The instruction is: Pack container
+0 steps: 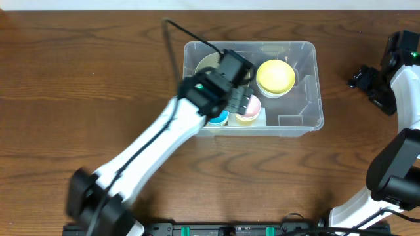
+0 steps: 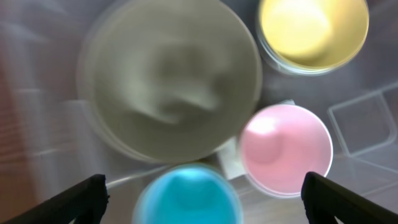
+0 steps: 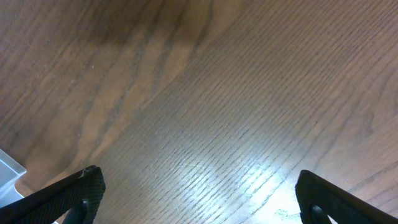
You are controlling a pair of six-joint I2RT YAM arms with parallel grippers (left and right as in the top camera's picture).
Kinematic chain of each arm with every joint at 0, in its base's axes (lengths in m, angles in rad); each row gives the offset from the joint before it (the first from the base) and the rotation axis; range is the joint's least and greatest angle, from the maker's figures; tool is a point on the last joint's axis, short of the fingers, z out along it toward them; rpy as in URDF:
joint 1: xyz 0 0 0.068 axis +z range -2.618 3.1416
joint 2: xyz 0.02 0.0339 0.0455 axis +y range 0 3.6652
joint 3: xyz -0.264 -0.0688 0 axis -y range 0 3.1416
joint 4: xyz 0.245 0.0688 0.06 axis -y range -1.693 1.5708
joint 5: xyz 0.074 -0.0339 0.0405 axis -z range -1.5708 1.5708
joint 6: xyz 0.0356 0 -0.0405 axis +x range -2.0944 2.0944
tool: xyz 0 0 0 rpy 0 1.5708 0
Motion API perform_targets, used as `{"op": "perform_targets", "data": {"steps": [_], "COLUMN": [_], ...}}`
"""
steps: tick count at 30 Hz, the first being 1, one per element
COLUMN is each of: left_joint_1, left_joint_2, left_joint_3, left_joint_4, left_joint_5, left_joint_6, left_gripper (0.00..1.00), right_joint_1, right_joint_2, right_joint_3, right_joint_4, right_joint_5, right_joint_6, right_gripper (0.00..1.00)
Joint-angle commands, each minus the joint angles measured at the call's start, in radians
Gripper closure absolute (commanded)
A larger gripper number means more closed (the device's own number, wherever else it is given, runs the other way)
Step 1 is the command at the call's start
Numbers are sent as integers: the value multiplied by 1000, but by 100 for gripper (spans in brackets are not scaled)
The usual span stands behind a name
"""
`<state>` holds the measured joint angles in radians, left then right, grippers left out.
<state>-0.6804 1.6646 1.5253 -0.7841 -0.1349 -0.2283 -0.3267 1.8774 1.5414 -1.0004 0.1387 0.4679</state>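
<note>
clear plastic container (image 1: 308, 98); wood-grain table (image 1: 79, 85)

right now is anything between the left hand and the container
Nothing visible. The left hand hangs open directly over the container, with only the grey bowl, blue cup, pink cup and yellow bowl inside below it.
</note>
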Motion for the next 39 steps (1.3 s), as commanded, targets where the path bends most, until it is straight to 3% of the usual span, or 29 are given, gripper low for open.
{"op": "perform_targets", "data": {"steps": [1, 5, 10, 15, 22, 39], "left_joint_1": [42, 96, 153, 156, 156, 156], "left_joint_2": [-166, -304, -462, -568, -587, -586], "left_joint_3": [46, 44, -12, -86, -87, -88], "left_joint_4": [-53, -178, -304, -332, -478, -491], "left_joint_5": [-69, -74, -140, -139, -139, -140], "left_joint_6": [6, -21, -204, -219, -219, -219], "left_gripper": [2, 2, 2, 2, 2, 2], "right_joint_1": [0, 0, 0, 0, 0, 0], "right_joint_2": [7, 7, 7, 7, 7, 7], "right_joint_3": [-5, -5, -5, -5, -5, -5], "right_joint_4": [2, 2, 2, 2, 2, 2], "right_joint_5": [7, 7, 7, 7, 7, 7], "right_joint_6": [18, 18, 18, 18, 18, 18], "right_gripper": [1, 1, 1, 1, 1, 1]}}
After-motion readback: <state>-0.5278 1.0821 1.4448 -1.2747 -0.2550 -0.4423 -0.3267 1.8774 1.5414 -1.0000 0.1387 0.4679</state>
